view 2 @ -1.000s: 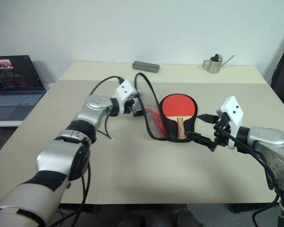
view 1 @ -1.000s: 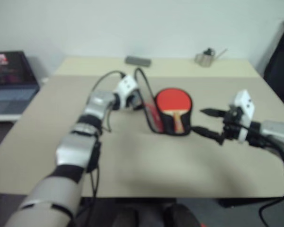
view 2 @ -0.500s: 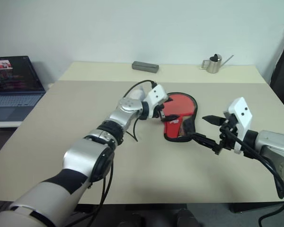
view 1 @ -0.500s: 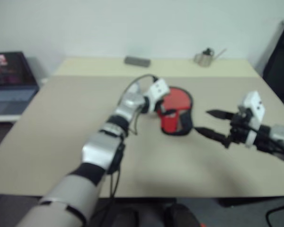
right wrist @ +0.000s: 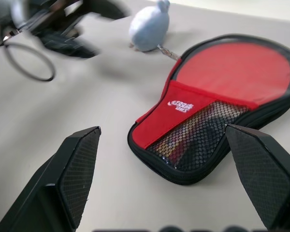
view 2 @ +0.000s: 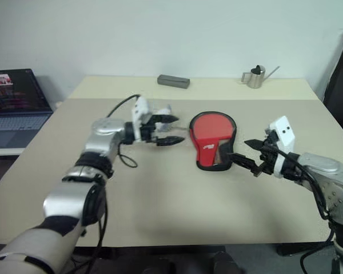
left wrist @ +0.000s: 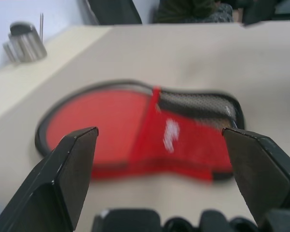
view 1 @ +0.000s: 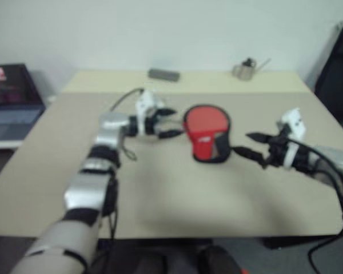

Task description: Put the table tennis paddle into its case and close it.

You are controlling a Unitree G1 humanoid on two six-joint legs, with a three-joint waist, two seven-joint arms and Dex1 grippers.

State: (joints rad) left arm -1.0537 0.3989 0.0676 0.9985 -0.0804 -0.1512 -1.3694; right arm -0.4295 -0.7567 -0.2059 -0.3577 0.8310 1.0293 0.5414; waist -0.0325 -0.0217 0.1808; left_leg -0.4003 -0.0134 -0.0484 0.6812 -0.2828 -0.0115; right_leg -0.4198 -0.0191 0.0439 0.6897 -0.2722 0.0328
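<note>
- Left pincer (view 2: 172, 130) released, empty, just beside the case (view 2: 212, 140).
- Right pincer (view 2: 240, 151) released, empty, at the case's handle end.
- Case flap folded over, flat on the table (view 2: 160, 194); paddle presumably inside.
- Step: closing. Next: find the zip pull, run it round.

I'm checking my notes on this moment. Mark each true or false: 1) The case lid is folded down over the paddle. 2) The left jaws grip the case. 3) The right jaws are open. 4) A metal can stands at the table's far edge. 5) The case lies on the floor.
1) True: the case lies folded shut.
2) False: the left gripper is open, apart from it.
3) True: the right gripper is open.
4) True: the metal can.
5) False: it lies on the table.
</note>
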